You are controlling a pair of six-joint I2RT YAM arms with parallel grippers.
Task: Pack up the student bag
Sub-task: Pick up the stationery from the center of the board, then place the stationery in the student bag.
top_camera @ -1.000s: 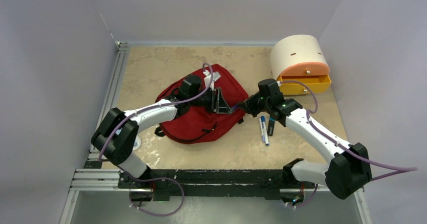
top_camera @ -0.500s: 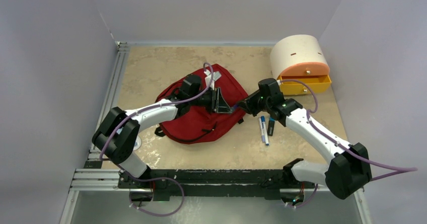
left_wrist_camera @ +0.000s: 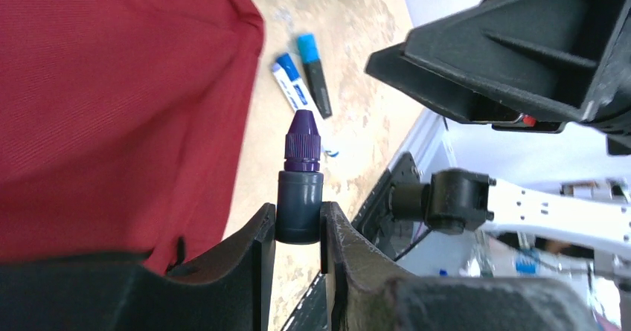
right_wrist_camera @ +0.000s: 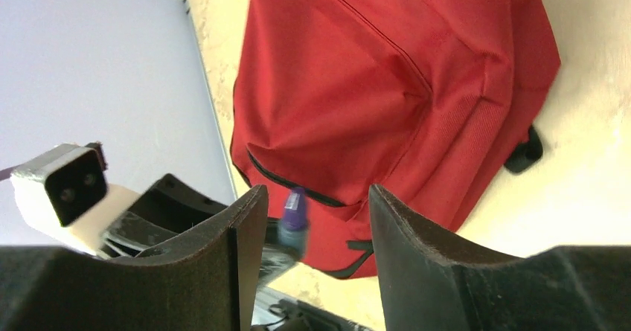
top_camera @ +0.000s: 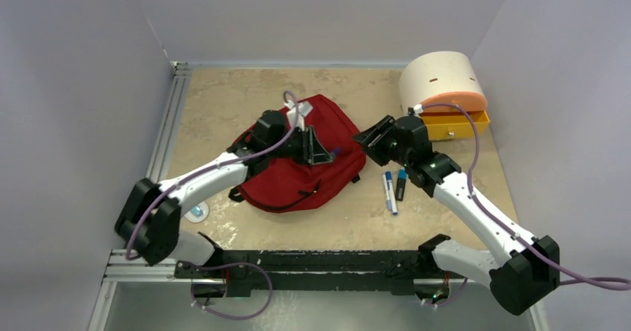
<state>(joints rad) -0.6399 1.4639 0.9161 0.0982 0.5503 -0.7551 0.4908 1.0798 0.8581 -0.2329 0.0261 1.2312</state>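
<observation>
Having passed the purple-capped dark marker across, we spread our right gripper wide and pinch the pen in our left gripper, above the dark red fabric backpack awaiting packing.

In the left wrist view the student bag runs off the top and left edges. The lower barrel of the purple-capped marker is hidden between the left fingers. The print on the blue-and-white pen is too small to read.
</observation>
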